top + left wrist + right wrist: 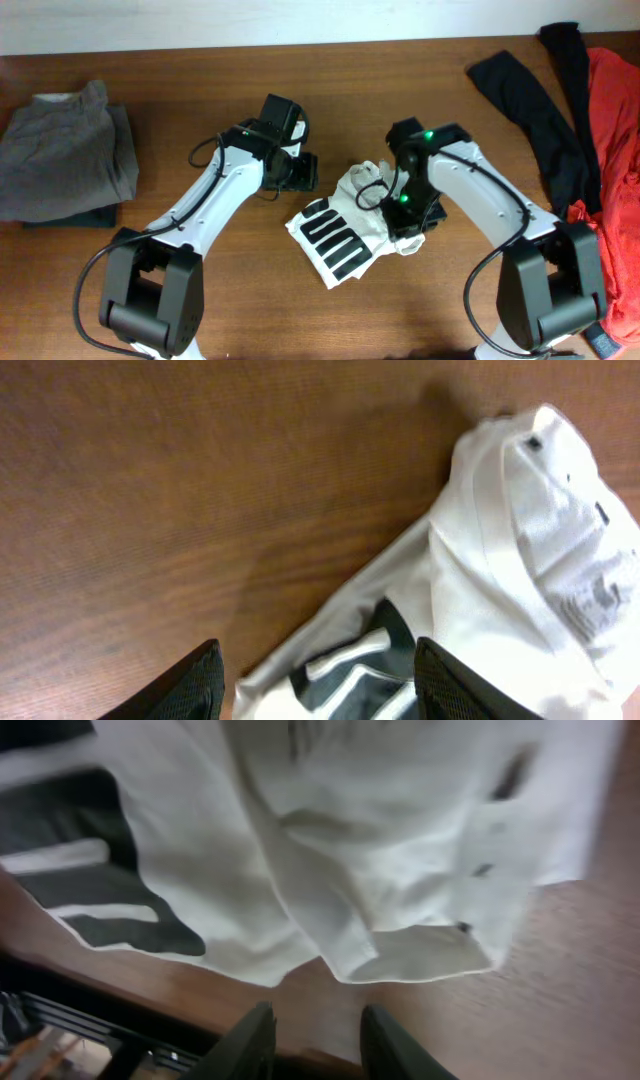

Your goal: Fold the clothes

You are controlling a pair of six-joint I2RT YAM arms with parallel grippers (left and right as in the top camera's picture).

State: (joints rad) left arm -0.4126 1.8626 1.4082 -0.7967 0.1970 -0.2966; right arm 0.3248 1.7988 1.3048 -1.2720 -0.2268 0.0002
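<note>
Flanking the bunched white T-shirt [338, 238]: left gripper [316, 660] just left of it, fingers apart, right gripper [316, 1025] over its right edge, fingers narrowly apart, both empty.

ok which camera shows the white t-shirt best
The overhead view: it shows nearly all of the white T-shirt, bunched small, black bars up. The left wrist view catches only one end and a bit of print; the right wrist view, a close cropped patch.
</note>
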